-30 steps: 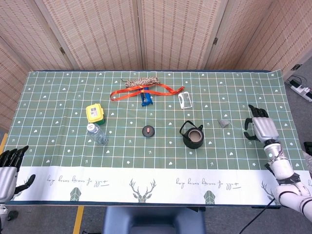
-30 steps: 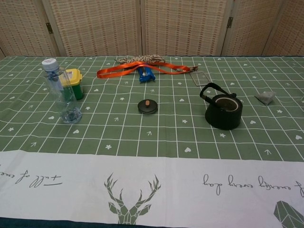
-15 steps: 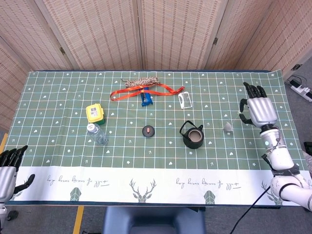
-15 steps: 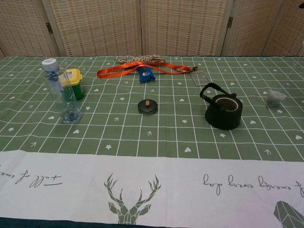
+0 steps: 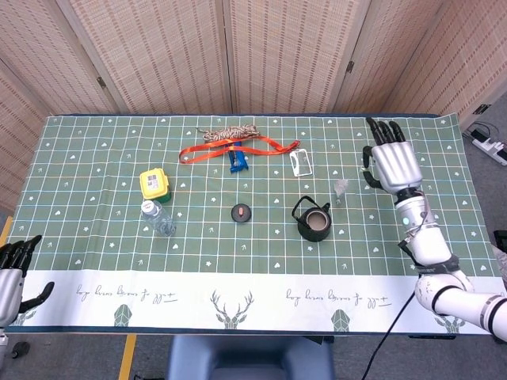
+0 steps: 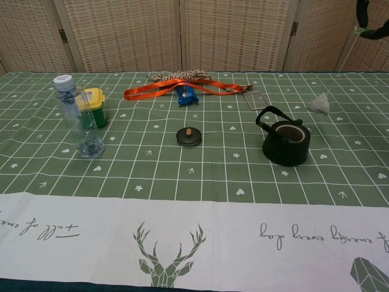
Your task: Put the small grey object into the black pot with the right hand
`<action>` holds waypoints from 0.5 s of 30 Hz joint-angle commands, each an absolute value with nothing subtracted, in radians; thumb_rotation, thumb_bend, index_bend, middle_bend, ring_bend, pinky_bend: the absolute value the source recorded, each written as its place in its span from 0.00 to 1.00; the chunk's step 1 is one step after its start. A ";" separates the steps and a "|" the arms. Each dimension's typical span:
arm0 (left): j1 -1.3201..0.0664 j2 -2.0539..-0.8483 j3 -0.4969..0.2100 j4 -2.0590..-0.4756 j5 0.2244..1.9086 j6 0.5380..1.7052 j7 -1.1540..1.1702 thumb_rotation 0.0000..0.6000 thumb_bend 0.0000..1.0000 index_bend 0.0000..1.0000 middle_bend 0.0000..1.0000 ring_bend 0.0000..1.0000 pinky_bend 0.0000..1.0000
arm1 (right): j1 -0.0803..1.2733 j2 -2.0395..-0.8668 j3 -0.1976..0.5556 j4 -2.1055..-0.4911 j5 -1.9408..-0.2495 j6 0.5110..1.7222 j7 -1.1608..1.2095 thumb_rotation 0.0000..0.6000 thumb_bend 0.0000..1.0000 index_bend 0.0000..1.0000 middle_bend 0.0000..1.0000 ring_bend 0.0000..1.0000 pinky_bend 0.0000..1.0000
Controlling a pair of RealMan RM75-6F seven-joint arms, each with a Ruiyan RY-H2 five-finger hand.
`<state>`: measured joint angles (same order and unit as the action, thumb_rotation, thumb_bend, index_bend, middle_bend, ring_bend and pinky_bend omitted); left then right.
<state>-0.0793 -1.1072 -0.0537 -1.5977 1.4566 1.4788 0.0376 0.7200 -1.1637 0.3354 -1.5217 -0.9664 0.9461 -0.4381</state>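
Note:
The small grey object (image 5: 341, 188) (image 6: 319, 103) hangs in the air by a thin string, just up and right of the black pot (image 5: 314, 223) (image 6: 285, 143). The pot stands open, handle up; its lid (image 5: 241, 212) lies apart to the left. My right hand (image 5: 392, 162) is raised to the right of the pot, fingers pointing level towards the back, and pinches the string; the chest view shows only a dark edge of it (image 6: 371, 21) at the top right. My left hand (image 5: 12, 273) stays off the table's near left corner, fingers apart, holding nothing.
A clear bottle (image 5: 157, 218) and a yellow-green box (image 5: 154, 183) stand at the left. At the back centre lie an orange lanyard (image 5: 230, 150), a coiled rope (image 5: 231, 132), a blue item (image 5: 238, 161) and a clear card holder (image 5: 302, 163).
The right hand rose from near the table's right edge and moved left. The grey object left the cloth and now dangles closer to the pot. The left hand barely moved.

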 commanded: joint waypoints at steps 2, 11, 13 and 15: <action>-0.077 -1.101 -0.057 -1.600 1.451 1.480 0.023 1.00 0.27 0.04 0.11 0.08 0.08 | 0.765 -1.165 0.351 -1.572 -0.926 0.969 -0.504 1.00 0.37 0.58 0.00 0.00 0.00; -0.068 -1.085 -0.048 -1.613 1.477 1.500 -0.004 1.00 0.27 0.04 0.11 0.08 0.08 | 0.854 -1.178 0.360 -1.639 -0.807 1.017 -0.668 1.00 0.37 0.58 0.00 0.00 0.00; -0.068 -1.084 -0.047 -1.614 1.480 1.501 -0.007 1.00 0.27 0.04 0.11 0.08 0.08 | 0.871 -1.187 0.355 -1.638 -0.786 1.018 -0.688 1.00 0.37 0.58 0.00 0.00 0.00; -0.068 -1.082 -0.047 -1.615 1.481 1.502 -0.009 1.00 0.27 0.04 0.11 0.08 0.08 | 0.887 -1.200 0.349 -1.629 -0.766 1.020 -0.706 1.00 0.37 0.58 0.00 0.00 0.00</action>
